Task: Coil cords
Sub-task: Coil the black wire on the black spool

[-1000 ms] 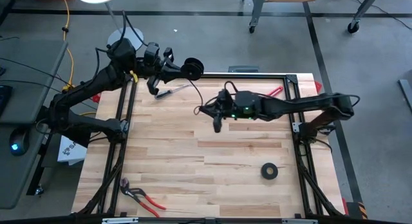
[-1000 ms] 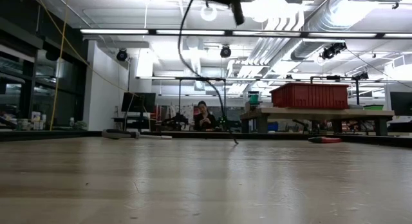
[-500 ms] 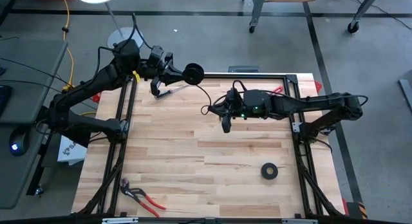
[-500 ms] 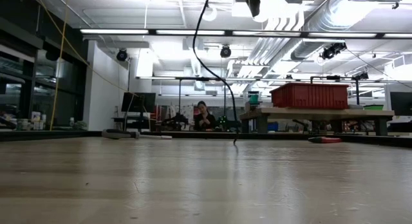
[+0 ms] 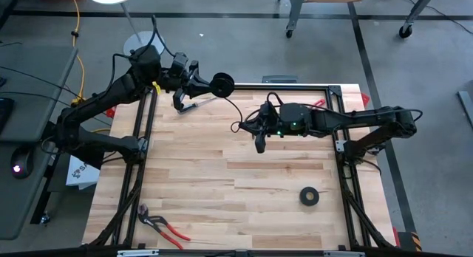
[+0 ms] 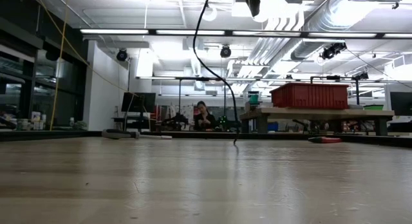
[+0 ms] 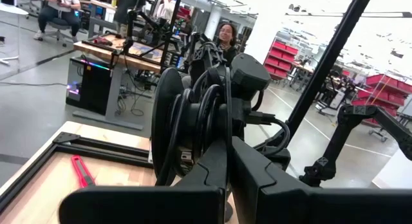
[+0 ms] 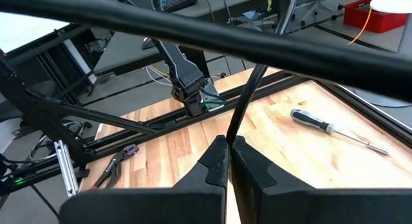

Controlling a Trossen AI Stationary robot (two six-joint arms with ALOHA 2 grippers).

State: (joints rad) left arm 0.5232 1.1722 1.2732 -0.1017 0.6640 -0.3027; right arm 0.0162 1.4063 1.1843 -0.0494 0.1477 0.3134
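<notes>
The black cord is partly wound into a small coil (image 5: 222, 84), held above the table's far left part by my left gripper (image 5: 211, 83), which is shut on it. From the coil one strand (image 5: 235, 117) runs to my right gripper (image 5: 259, 142), which is shut on it above the table's far middle. In the low view the cord (image 6: 215, 79) hangs in a curve from the top, its end (image 6: 235, 141) low near the tabletop. The coil shows in the middle of the left wrist view (image 7: 193, 114). My left gripper pinches the thin rim of the coil's spool between its two fingers, which lie about level and point toward the table's right. The coil stands on edge, lifted clear of the table. My right gripper pinches a single strand of the cord (image 8: 230, 129) between its two fingers, lying nearly level and pointing toward the table's left. The strand curves away from the fingertips, clear of the table.
A screwdriver (image 5: 196, 105) lies far left under the left gripper and shows in the right wrist view (image 8: 328, 129). A red tool (image 5: 316, 104) lies far right, a black tape roll (image 5: 310, 196) near right, red-handled pliers (image 5: 162, 226) near left. A black frame rail (image 5: 295, 85) borders the table.
My right gripper has gone a little toward the table's right edge with the strand, and the hanging cord has swung with it. My left gripper has shifted slightly with the coil. Both have kept still over the last half second.
</notes>
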